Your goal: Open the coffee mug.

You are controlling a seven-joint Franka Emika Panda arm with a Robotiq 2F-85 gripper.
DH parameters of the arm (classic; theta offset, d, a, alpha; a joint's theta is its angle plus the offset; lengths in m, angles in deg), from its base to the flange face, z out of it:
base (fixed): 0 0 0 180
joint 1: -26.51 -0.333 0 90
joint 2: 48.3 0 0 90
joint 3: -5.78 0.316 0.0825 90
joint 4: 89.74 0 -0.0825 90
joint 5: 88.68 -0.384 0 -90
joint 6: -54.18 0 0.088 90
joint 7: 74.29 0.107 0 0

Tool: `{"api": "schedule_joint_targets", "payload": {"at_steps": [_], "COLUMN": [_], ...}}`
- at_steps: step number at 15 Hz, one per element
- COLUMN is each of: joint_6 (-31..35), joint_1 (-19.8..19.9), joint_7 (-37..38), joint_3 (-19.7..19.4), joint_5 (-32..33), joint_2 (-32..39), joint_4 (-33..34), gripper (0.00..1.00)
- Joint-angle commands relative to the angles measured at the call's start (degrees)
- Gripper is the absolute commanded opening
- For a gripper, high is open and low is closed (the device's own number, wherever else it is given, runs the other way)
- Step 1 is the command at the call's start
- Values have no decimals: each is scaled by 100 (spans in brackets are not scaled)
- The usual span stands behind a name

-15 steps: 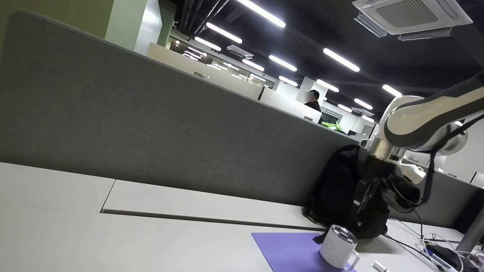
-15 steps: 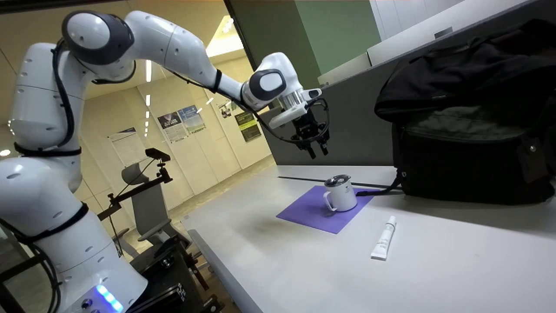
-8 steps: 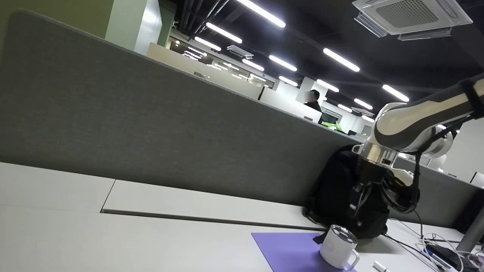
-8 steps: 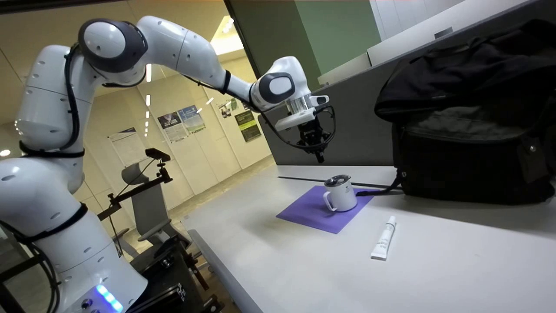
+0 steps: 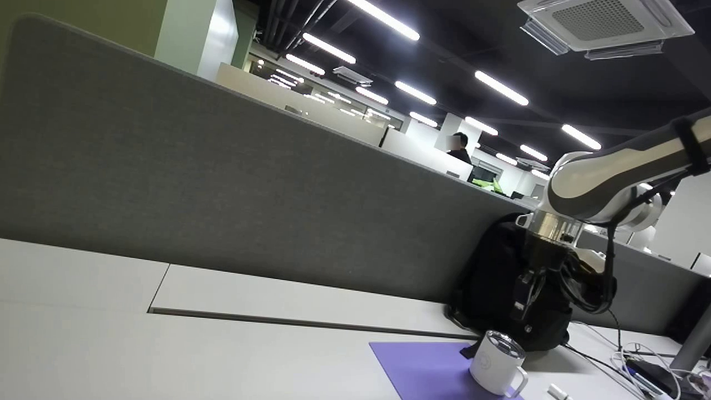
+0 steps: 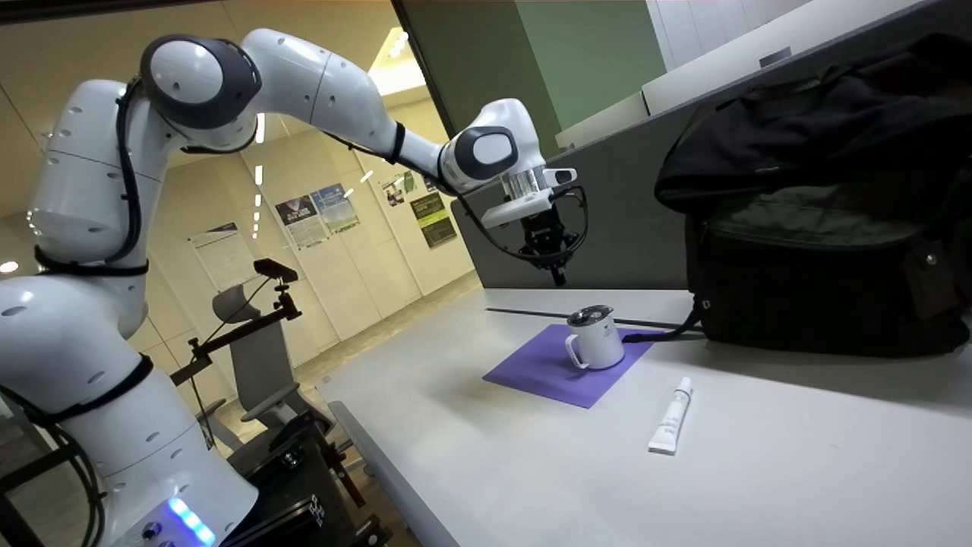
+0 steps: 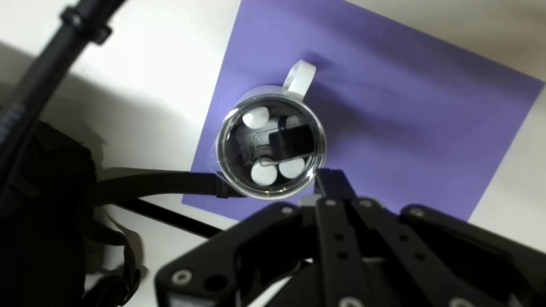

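Observation:
The white coffee mug (image 6: 598, 343) stands upright on a purple sheet (image 6: 531, 372), its handle out to one side. A clear lid covers its top in the wrist view, with a black slider tab (image 7: 292, 143) in it and a few pale round spots showing. My gripper (image 6: 560, 276) hangs above the mug, apart from it, fingers pointing down. From the wrist, the gripper (image 7: 335, 175) overlaps the lower right rim of the mug (image 7: 273, 147). Its fingertips are pressed together with nothing between them. Against the dark bag, the gripper (image 5: 522, 311) is hard to make out.
A big black bag (image 6: 820, 228) stands beside the mug, its strap (image 7: 158, 183) reaching the sheet by the mug's base. A white tube (image 6: 671, 418) lies on the table (image 6: 516, 471). A grey partition (image 5: 250, 194) runs along the back. Cables (image 5: 605, 361) lie behind the bag.
The gripper's fingers have gone from apart to together. Over the first half second the arm shifted a little forward and lower above the mug; since then it has barely moved. The mug stays put.

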Motion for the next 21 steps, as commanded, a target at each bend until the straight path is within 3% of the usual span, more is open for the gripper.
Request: {"api": "schedule_joint_targets", "payload": {"at_steps": [1,21], "joint_6": [-12,86], "joint_1": [17,17], "joint_7": [9,-1], "joint_3": [19,34], "joint_5": [17,30], "joint_2": [4,81], "joint_4": [12,8], "gripper": [1,1]}}
